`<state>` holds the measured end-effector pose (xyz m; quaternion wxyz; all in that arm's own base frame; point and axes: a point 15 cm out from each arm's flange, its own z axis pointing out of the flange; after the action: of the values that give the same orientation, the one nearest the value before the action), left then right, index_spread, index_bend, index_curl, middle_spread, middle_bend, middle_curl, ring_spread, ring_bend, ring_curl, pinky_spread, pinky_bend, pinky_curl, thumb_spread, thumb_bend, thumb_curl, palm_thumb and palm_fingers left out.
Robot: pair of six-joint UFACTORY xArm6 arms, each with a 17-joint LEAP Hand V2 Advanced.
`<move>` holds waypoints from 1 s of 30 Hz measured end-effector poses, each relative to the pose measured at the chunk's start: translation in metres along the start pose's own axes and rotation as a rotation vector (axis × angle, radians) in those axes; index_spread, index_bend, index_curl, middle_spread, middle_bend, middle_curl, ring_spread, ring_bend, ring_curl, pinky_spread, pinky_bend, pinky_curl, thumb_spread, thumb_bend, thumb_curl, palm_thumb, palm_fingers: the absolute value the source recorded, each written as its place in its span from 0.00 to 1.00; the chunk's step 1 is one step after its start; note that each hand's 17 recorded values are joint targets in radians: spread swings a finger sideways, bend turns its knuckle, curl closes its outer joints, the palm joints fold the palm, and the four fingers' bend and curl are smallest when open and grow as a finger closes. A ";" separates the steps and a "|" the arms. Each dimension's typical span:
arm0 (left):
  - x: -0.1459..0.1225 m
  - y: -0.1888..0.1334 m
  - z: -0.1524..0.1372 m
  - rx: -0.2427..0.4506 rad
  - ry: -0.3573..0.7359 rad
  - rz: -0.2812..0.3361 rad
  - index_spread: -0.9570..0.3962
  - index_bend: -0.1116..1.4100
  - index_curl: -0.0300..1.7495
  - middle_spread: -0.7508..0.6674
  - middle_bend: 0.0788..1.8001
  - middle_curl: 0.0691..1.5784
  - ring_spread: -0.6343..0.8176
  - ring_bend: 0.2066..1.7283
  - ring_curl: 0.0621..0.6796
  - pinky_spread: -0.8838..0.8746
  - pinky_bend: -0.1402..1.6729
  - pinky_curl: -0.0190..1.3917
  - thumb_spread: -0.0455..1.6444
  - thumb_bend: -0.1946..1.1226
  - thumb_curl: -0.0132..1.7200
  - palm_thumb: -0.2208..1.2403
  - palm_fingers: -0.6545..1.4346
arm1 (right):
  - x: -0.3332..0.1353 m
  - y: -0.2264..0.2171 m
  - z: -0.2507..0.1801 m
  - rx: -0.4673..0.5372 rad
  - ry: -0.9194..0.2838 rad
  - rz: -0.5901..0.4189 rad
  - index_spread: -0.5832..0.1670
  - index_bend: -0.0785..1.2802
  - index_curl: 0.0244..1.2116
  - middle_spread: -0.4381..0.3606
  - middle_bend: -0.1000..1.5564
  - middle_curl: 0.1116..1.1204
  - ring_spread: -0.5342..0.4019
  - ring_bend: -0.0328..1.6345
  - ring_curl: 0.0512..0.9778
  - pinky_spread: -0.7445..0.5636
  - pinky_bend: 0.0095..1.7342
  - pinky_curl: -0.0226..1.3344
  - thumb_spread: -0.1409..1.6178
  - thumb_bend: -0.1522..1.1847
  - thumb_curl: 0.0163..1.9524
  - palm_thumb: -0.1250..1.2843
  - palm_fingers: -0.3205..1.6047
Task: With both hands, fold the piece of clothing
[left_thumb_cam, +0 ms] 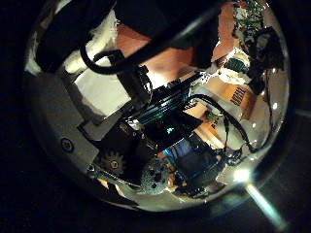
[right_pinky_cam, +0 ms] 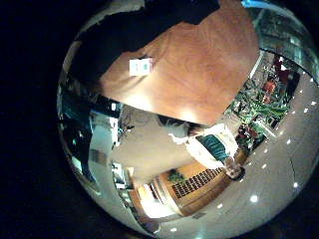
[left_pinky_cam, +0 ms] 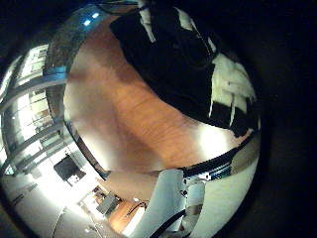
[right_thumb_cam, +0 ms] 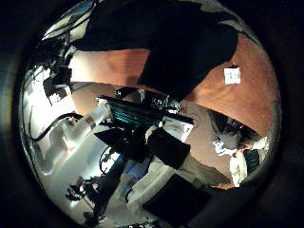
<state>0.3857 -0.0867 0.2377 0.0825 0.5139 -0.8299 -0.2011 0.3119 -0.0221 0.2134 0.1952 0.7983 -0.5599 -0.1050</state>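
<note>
A dark piece of clothing (left_pinky_cam: 168, 55) is held up at the hands, above the wooden table (left_pinky_cam: 129, 119). The left hand's fingers (left_pinky_cam: 234, 91) hang fairly straight over one edge of the cloth and hold it. In the right thumb side palm view the clothing (right_thumb_cam: 185, 47) hangs from the right hand (right_thumb_cam: 142, 114), which holds it, and covers part of the table's edge. The right little finger side palm view shows the clothing (right_pinky_cam: 130, 40) above the table. The room, equipment and table fill most of the left hand's thumb side view.
A small white tag (right_pinky_cam: 141, 66) lies on the table (right_pinky_cam: 199, 70), and the tag (right_thumb_cam: 233, 74) also shows in the right thumb side palm view. Bare wood (right_thumb_cam: 104, 66) runs along the garment's sides. Room furniture lies beyond the table edge.
</note>
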 end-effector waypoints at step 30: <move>-0.020 0.024 -0.006 -0.109 0.074 0.015 0.18 0.49 0.67 0.17 0.59 0.58 0.15 0.78 0.72 0.18 0.73 0.47 0.68 0.13 0.31 0.58 0.86 | -0.016 -0.012 0.068 -0.250 0.191 0.066 0.34 0.17 0.21 0.22 0.38 0.46 0.21 0.71 0.52 0.20 0.69 0.33 0.67 0.10 0.18 0.51 0.54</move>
<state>0.3773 -0.0608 0.2549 0.1423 0.5096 -0.8178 -0.2261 0.2903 -0.0172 0.1460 0.3487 0.7553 -0.5475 -0.0910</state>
